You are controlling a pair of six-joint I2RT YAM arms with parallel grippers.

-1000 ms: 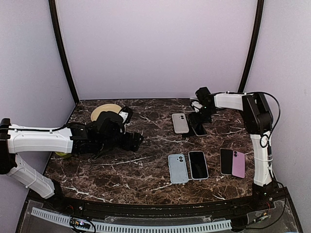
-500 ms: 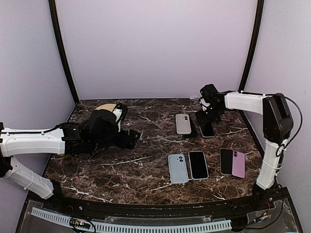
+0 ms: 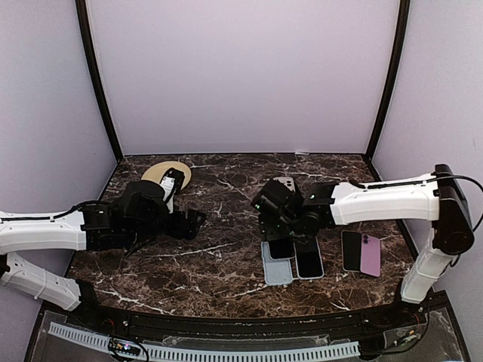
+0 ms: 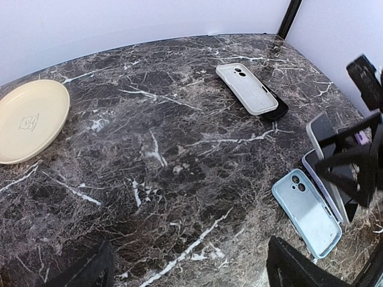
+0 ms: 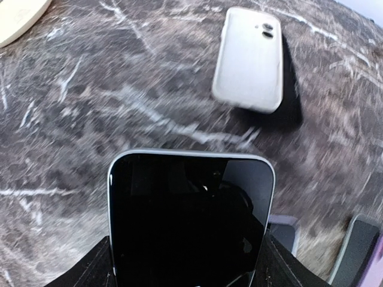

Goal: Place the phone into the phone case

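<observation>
My right gripper (image 3: 283, 226) is shut on a dark-screened phone (image 3: 281, 247) with a pale rim. It holds the phone tilted just above the far end of a light blue phone case (image 3: 276, 268) at the front centre. In the right wrist view the phone (image 5: 190, 221) stands between the fingers and a white case (image 5: 284, 234) shows behind it. The left wrist view shows the blue case (image 4: 306, 212) lying camera-holes up. My left gripper (image 3: 189, 221) is open and empty, raised over the table's left middle, well away from the case.
A white case (image 4: 248, 88) lies at the back centre. A second dark phone (image 3: 308, 258) lies right of the blue case. A black phone (image 3: 351, 250) and a pink one (image 3: 370, 255) lie further right. A cream plate (image 3: 155, 172) sits back left.
My right arm has swung from the back right to the front centre, carrying the phone over the blue case. My left arm has drawn back a little to the left.
</observation>
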